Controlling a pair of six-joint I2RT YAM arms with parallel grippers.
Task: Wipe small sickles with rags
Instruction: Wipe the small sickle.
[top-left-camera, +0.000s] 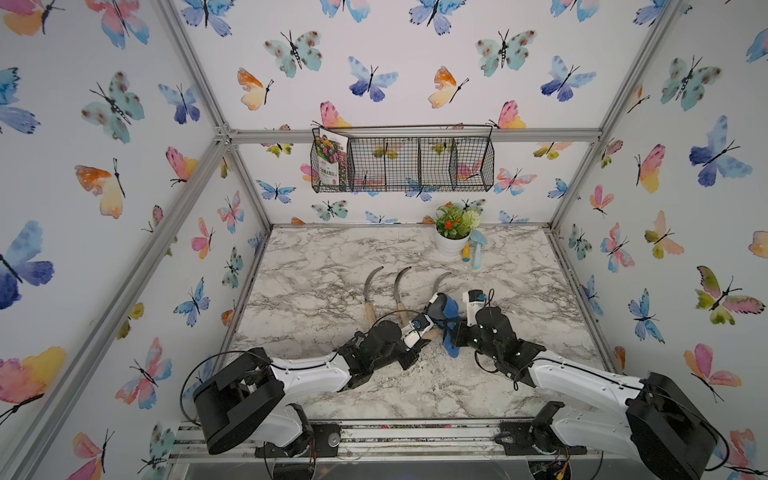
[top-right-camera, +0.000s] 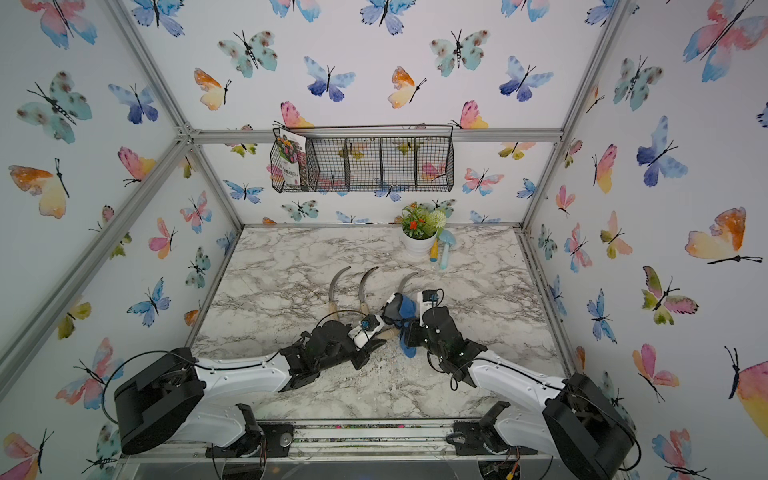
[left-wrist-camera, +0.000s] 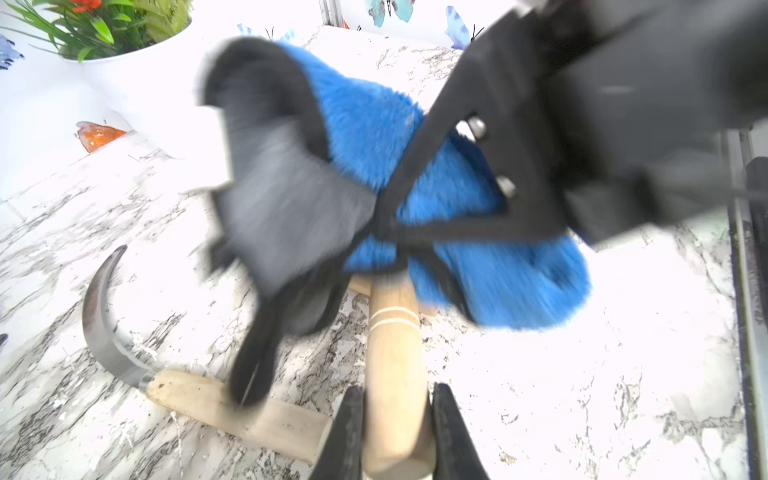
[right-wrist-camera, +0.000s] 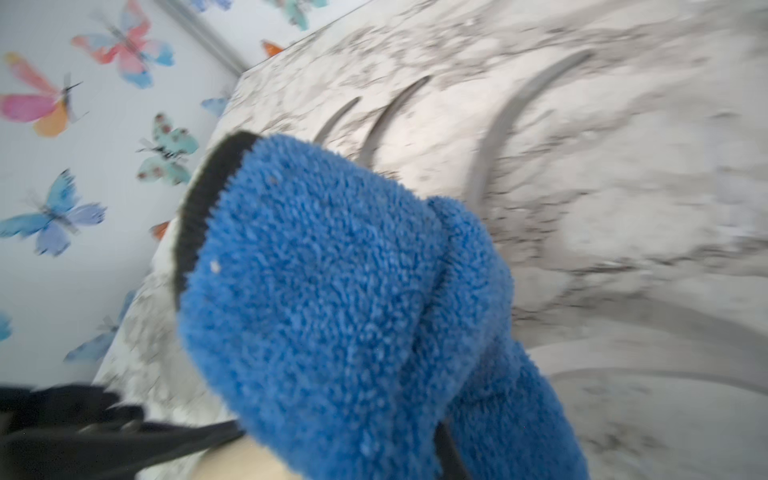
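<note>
One sickle (left-wrist-camera: 395, 353): handle clamped in left claw (left-wrist-camera: 397, 395), anchoring it.
Rag (right-wrist-camera: 332, 291): clamped in right claw (left-wrist-camera: 392, 235), wrapping blade end, 1 o'clock of handle.

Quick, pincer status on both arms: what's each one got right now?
Left pincer: closed on the wooden handle of a sickle.
Right pincer: closed on the blue rag.
</note>
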